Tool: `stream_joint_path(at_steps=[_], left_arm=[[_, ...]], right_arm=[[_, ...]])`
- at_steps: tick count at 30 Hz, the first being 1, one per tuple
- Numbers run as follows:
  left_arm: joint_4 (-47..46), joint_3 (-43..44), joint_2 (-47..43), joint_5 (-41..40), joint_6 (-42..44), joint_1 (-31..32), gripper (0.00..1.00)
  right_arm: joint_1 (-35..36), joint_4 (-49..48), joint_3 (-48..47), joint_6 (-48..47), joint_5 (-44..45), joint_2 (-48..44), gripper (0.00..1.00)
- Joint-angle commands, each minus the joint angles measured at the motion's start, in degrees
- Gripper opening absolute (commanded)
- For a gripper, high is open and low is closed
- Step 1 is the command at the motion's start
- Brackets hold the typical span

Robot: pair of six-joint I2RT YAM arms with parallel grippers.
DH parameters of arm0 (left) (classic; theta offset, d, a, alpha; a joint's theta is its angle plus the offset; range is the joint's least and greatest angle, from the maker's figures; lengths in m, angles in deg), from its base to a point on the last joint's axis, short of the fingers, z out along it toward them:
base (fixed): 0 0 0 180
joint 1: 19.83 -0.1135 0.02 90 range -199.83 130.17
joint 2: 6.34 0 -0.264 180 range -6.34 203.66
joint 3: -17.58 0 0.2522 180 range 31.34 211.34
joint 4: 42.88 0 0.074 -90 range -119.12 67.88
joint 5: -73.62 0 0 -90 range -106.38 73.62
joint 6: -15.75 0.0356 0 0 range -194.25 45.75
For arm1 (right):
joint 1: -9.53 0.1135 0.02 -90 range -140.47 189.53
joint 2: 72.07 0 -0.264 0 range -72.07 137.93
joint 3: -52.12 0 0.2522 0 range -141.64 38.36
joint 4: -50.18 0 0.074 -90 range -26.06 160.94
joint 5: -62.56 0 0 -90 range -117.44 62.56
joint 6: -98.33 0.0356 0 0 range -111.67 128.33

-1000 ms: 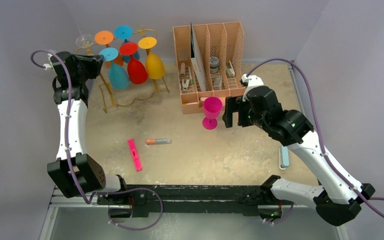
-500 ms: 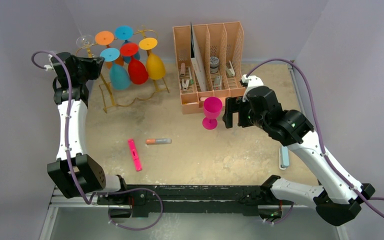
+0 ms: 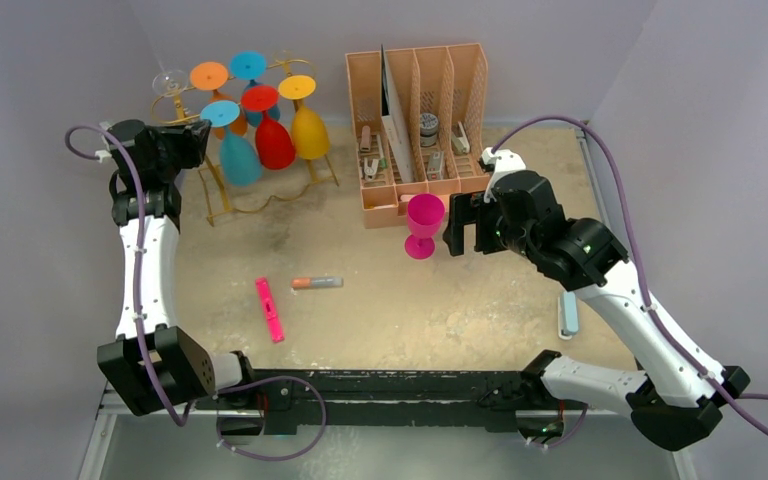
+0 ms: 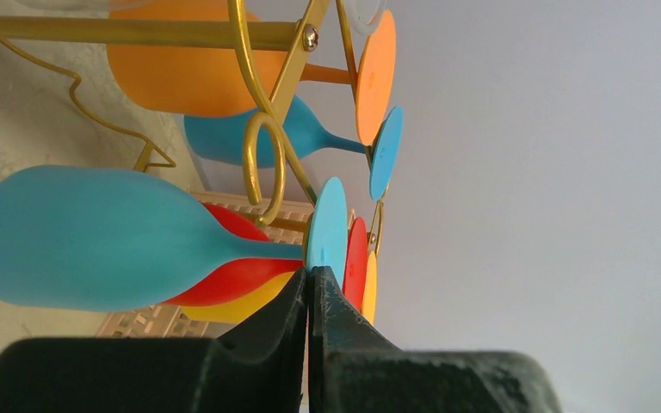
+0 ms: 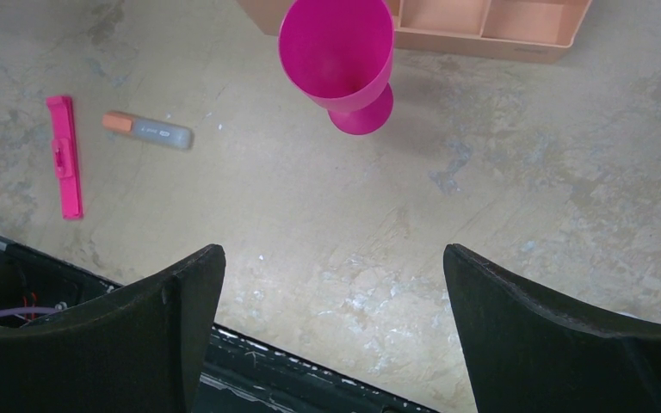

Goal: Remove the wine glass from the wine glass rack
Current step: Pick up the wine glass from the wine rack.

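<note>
Two arms rise from the near edge of the beige table (image 3: 410, 300). Right arm bends high over mid-table. Its right gripper (image 3: 463, 226) is spread wide and empty, just beside an upright magenta plastic goblet (image 3: 424, 215) standing before the peach plastic desk organiser (image 3: 355, 90). Left arm reaches straight to the far left corner, wrist level. The left gripper (image 4: 310, 275) is pressed shut at the foot rim of a light-blue wine glass (image 4: 95, 237), which hangs bowl-down on the thin gold wire wine glass rack (image 4: 138, 33). Whether the rim is nipped cannot be told.
</note>
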Motion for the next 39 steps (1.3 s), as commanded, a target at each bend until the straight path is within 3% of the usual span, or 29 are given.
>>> stream_joint_path(at_steps=[1,8,22,25,31,39], left_arm=[[-3.0,-0.9,-0.5,0.6,-3.3,-0.5,0.01],[-4.6,-2.0,0.6,1.3,-6.2,-0.5,0.22],[-9.5,-1.7,3.7,2.3,-10.3,-0.5,0.32],[-9.3,-2.2,3.5,1.4,-10.2,-0.5,0.28],[-8.2,-2.6,2.8,1.5,-10.2,-0.5,0.10],[-6.8,-4.4,-0.1,0.7,-11.8,-0.5,0.00]], right_arm=[[-0.3,0.1,-2.0,0.4,0.0,-0.4,0.99],[-0.3,0.1,-2.8,0.7,-0.4,-0.8,0.99],[-0.4,0.5,-3.7,0.0,0.6,-0.7,0.99],[-0.4,0.4,-3.6,0.0,0.8,-0.8,0.99],[-0.4,0.4,-3.2,0.2,0.5,-0.7,0.99],[-0.4,0.3,-3.1,0.2,0.0,-0.7,0.99]])
